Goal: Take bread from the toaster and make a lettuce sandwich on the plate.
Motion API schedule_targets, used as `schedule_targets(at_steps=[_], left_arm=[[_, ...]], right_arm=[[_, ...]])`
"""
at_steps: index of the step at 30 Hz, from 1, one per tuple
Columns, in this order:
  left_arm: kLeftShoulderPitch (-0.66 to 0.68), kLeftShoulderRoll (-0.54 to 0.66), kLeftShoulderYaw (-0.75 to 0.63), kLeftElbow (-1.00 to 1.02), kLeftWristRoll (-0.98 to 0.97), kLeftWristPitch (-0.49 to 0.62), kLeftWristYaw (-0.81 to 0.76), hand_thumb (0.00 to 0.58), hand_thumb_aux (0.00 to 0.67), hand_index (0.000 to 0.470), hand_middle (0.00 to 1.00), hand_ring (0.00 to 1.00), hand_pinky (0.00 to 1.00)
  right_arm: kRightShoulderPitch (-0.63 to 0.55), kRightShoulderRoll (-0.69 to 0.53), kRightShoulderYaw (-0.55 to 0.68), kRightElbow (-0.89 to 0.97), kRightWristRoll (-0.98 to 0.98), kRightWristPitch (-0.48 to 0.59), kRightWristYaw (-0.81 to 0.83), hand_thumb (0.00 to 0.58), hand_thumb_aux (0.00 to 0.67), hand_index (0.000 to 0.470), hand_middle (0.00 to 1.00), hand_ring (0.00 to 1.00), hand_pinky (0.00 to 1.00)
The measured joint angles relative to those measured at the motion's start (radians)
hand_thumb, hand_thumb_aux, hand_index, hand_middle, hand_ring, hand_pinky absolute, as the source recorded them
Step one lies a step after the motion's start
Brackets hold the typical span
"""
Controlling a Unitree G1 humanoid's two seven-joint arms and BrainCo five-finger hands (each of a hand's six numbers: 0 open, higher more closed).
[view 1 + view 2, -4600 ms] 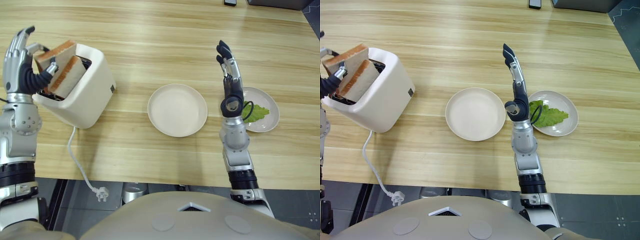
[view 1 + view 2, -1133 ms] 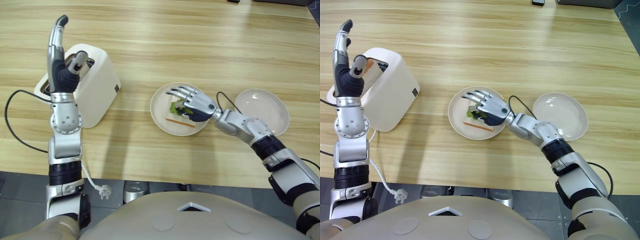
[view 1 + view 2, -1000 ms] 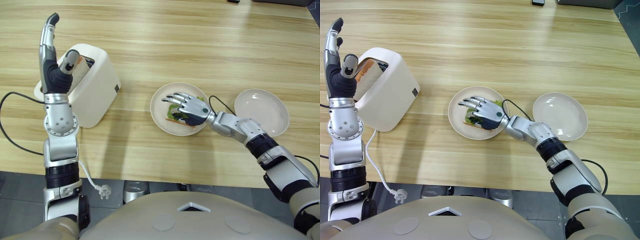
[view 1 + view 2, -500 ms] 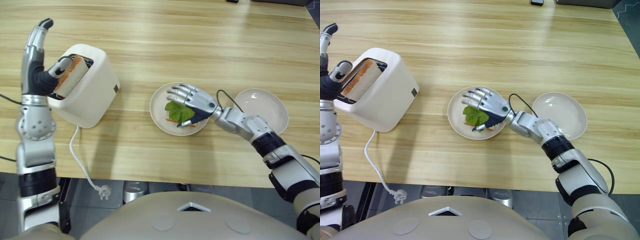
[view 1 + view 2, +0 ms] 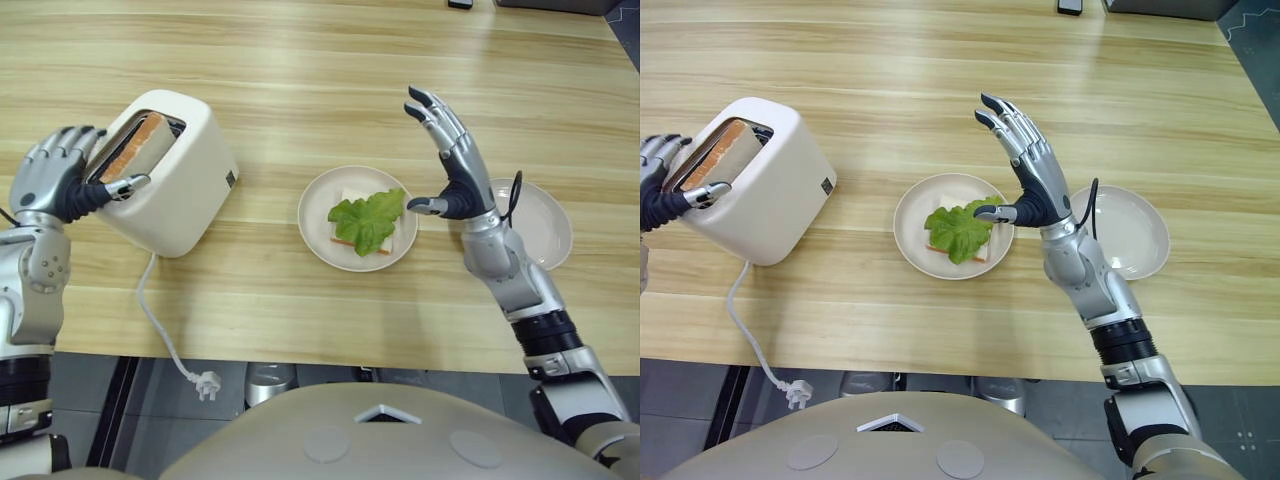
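Lettuce (image 5: 368,220) lies on bread (image 5: 349,197) on the plate (image 5: 312,200), right hand (image 5: 455,170) spread and empty just right of it; the left hand (image 5: 55,175), grip unclear, at the toaster (image 5: 185,190) well left of the plate should draw the slice (image 5: 135,150) straight up, not sideways, lest the toaster tip

Cream round plate (image 5: 315,228), loaded: access from 12 o'clock lies over bare light wooden tabletop (image 5: 300,80). At 3 o'clock the right hand (image 5: 452,160), raised and fingers spread, stands between the plate and an empty cream dish (image 5: 548,226). At 9 o'clock, apart, a white boxy toaster (image 5: 175,165) obstructs, left hand (image 5: 55,175) against its far side. White power cord with plug (image 5: 206,386) trails to 7 o'clock.
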Motion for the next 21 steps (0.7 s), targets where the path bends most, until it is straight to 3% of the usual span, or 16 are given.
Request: schedule_targets(at_steps=[1,2,13,14,21], left_arm=[[-0.004,0.001,-0.004,0.012,0.000,0.000,0.001,0.566,0.565,0.388,0.00,0.00,0.00],[-0.010,0.004,-0.007,0.019,-0.001,-0.007,0.001,0.580,0.670,0.460,0.00,0.00,0.00],[-0.024,-0.010,0.002,0.012,-0.052,-0.099,0.088,0.580,0.670,0.460,0.02,0.02,0.02],[-0.030,-0.015,0.004,0.006,-0.058,-0.109,0.098,0.580,0.670,0.460,1.00,1.00,1.00],[-0.120,-0.113,0.002,-0.052,-0.128,-0.160,0.134,0.580,0.670,0.460,1.00,1.00,1.00]], right_arm=[[0.002,0.012,-0.001,0.011,-0.005,-0.004,-0.006,0.000,0.000,0.000,0.00,0.00,0.00],[0.004,0.022,-0.001,0.025,-0.012,-0.010,-0.010,0.000,0.000,0.000,0.00,0.00,0.00],[-0.021,0.058,-0.003,0.110,-0.028,-0.050,-0.011,0.000,0.000,0.000,0.00,0.00,0.00],[-0.025,0.058,-0.004,0.114,-0.028,-0.051,-0.011,0.000,0.000,0.000,0.00,0.00,0.00],[-0.032,0.056,-0.011,0.159,-0.044,-0.066,-0.014,0.000,0.000,0.000,0.00,0.00,0.00]])
